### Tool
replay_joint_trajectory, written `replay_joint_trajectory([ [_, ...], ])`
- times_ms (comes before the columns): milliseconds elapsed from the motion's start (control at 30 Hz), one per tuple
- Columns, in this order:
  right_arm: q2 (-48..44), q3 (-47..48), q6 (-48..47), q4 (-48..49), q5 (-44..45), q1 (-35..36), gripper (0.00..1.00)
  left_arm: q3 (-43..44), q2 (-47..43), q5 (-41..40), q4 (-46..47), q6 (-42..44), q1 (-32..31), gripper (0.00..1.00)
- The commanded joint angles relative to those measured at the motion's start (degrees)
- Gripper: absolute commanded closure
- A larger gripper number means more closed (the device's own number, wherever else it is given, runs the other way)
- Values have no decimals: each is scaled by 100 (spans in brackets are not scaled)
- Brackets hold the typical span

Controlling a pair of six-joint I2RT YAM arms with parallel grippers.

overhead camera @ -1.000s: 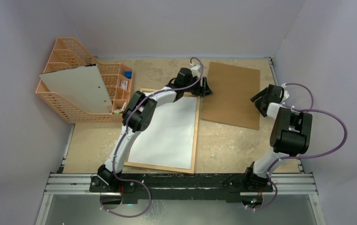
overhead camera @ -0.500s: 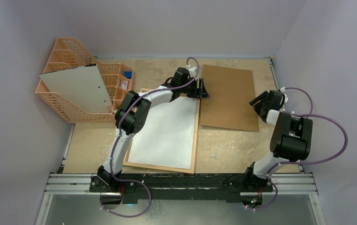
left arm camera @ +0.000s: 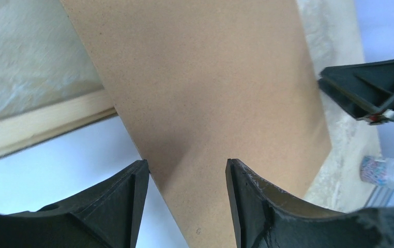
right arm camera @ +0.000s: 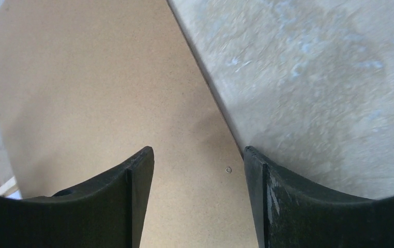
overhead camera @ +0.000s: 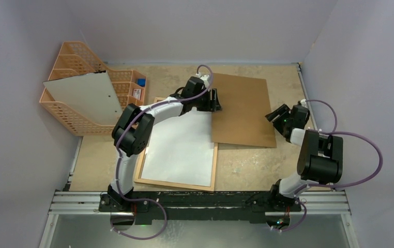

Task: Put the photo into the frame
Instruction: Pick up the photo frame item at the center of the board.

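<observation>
The photo [overhead camera: 182, 144] lies white back up inside the light-wood frame [overhead camera: 214, 165] on the table. The brown hardboard panel [overhead camera: 244, 116] lies to its right and overlaps the frame's upper right corner. My left gripper [overhead camera: 214, 99] is open over the panel's left edge. In the left wrist view its jaws [left arm camera: 187, 164] stand apart over the panel [left arm camera: 210, 77], with the frame's edging [left arm camera: 45, 121] and the photo [left arm camera: 55, 160] to the left. My right gripper [overhead camera: 276, 114] is open; its wrist view [right arm camera: 198, 151] shows it low over the panel's right edge [right arm camera: 81, 88].
An orange mesh organizer [overhead camera: 76, 88] stands at the back left with a pale grey sheet [overhead camera: 86, 95] leaning in it. Grey walls close in the table on three sides. The right gripper also shows in the left wrist view [left arm camera: 370, 93].
The brown panel has slid left with my left gripper and now covers the frame's upper right corner. My right gripper has moved left and nearer, following the panel's right edge.
</observation>
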Motion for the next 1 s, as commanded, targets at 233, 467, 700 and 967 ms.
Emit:
replay_joint_trajectory([
  [233, 60, -387, 89, -957, -633, 318, 34, -520, -541, -741, -625, -71, -126, 39],
  [467, 45, -366, 30, -995, -400, 318, 35, -737, -685, -888, -564, -338, -27, 32],
  [700, 100, -393, 36, -922, -427, 318, 35, -680, -456, -453, -262, -823, 76, 32],
  [967, 56, -407, 63, -921, -449, 325, 35, -794, -473, 103, 299, -1378, 197, 32],
])
